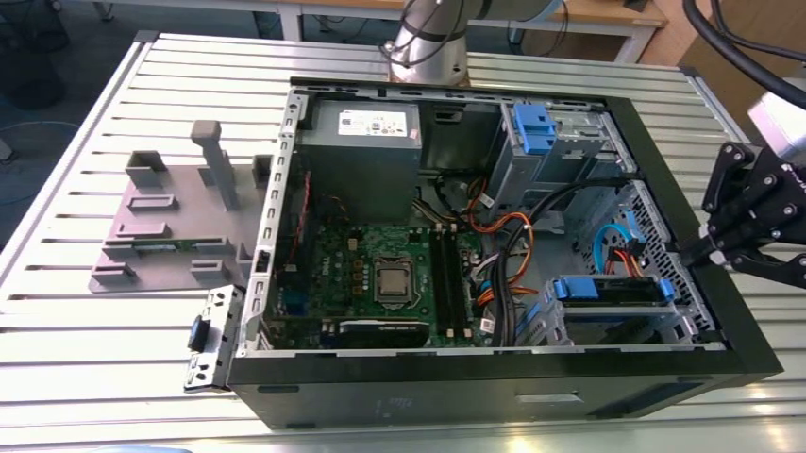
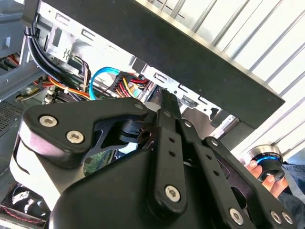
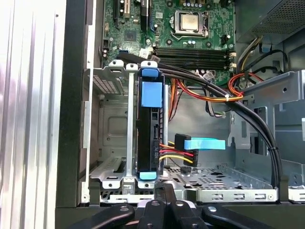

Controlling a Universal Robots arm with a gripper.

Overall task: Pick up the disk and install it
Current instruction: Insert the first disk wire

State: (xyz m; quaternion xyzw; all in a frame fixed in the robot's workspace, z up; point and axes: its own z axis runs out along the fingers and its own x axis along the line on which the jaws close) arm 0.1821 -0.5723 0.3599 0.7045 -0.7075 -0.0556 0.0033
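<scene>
The disk sits in the lower drive cage of the open computer case, framed by its blue bracket. In the first wrist view the disk stands edge-on in the metal cage, with a power plug and a flat blue cable right beside it. My gripper hangs with its fingertips over the case's end wall at the exterior view's right, apart from the disk. Its fingers are shut on nothing, as both wrist views show.
A second blue bracket sits in the upper cage. Cable bundles cross between the cages and the motherboard. A grey fixture plate lies on the slatted table. A person's fingers touch a blue-ringed knob.
</scene>
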